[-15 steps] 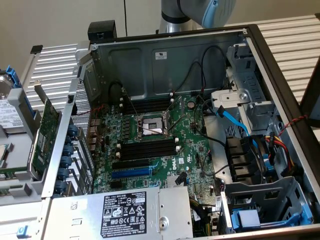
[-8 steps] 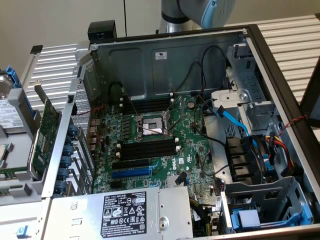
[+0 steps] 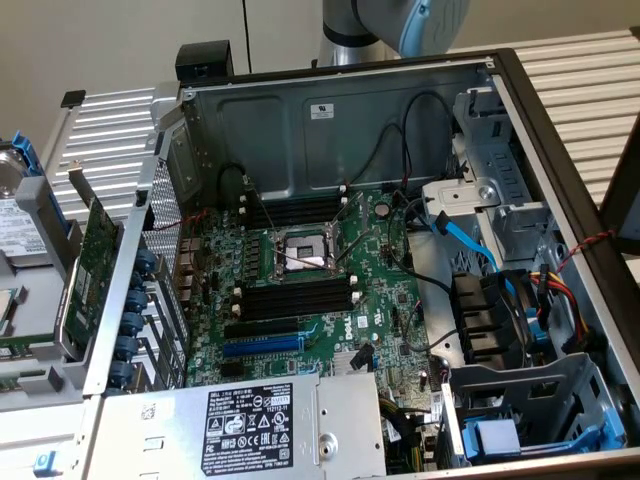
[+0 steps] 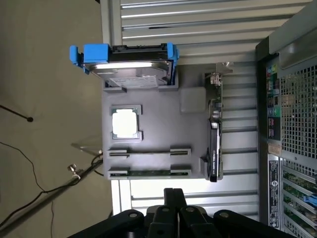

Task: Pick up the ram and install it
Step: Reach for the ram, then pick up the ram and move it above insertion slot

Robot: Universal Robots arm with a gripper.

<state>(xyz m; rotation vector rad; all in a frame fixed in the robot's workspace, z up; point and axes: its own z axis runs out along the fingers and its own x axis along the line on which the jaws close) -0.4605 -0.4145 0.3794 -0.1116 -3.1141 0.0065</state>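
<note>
The ram [image 4: 148,173] is a thin green stick lying in the outermost slot of a grey parts tray [image 4: 193,101] beside the computer case. My gripper [image 4: 174,192] hovers high above, just outside the tray edge nearest the ram. Its dark fingers are pressed together and hold nothing. In the exterior view the arm [image 3: 400,25] stands behind the open case. Black memory slots [image 3: 295,297] lie on the motherboard [image 3: 385,300] on both sides of the CPU socket [image 3: 300,255].
The tray also carries a hard drive in a blue caddy [image 4: 126,62], a CPU chip [image 4: 124,123], a slot holder [image 4: 148,152] with another green stick in it and a green expansion card [image 4: 214,129]. The perforated case wall [image 4: 292,114] rises next to the tray. Cables and a blue SATA lead [image 3: 470,240] cross the case.
</note>
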